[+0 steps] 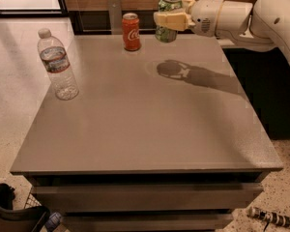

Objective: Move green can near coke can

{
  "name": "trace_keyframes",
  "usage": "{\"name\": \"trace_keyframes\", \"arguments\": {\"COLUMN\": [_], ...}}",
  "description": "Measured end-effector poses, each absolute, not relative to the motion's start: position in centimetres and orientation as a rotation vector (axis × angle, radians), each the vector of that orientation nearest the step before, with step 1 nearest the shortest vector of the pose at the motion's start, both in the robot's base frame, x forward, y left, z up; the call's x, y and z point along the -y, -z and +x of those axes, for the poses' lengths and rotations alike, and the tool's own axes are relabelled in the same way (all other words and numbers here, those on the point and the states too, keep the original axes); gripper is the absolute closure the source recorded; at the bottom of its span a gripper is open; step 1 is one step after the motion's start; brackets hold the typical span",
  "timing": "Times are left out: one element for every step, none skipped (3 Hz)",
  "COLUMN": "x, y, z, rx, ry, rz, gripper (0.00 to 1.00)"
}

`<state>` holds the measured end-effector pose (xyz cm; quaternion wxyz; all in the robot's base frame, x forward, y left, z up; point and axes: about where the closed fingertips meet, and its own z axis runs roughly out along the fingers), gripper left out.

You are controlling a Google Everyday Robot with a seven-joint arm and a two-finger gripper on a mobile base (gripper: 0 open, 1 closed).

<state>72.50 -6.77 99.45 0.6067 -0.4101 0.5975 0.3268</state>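
The green can (168, 5) hangs upright in the air above the far part of the grey table (145, 124). My gripper (166, 19) reaches in from the right and is shut on the can's middle. The coke can (131, 31), red with white script, stands upright on the table near its far edge. The green can is to the right of the coke can, about one can's width away, and higher. The can's shadow falls on the table below it.
A clear plastic water bottle (59, 65) stands upright near the table's left edge. A grey post (115, 14) rises behind the coke can against the wooden wall. My white arm (261, 18) spans the far right corner. Dark gear lies on the floor at lower left.
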Motion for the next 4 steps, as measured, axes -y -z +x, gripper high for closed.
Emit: {"name": "trace_keyframes", "arguments": {"x": [5.9, 5.4, 5.1, 5.2], "y": [-96.9, -94.0, -91.6, -89.4], "z": [76.3, 79.5, 81.1, 82.1], "rx": [-1.457, -1.528, -1.586, -1.631], "ry": [-0.794, -0.789, -0.777, -0.767], "rz": [-0.949, -0.945, -0.925, -0.892], "gripper": [1.00, 1.00, 1.00, 1.00]}}
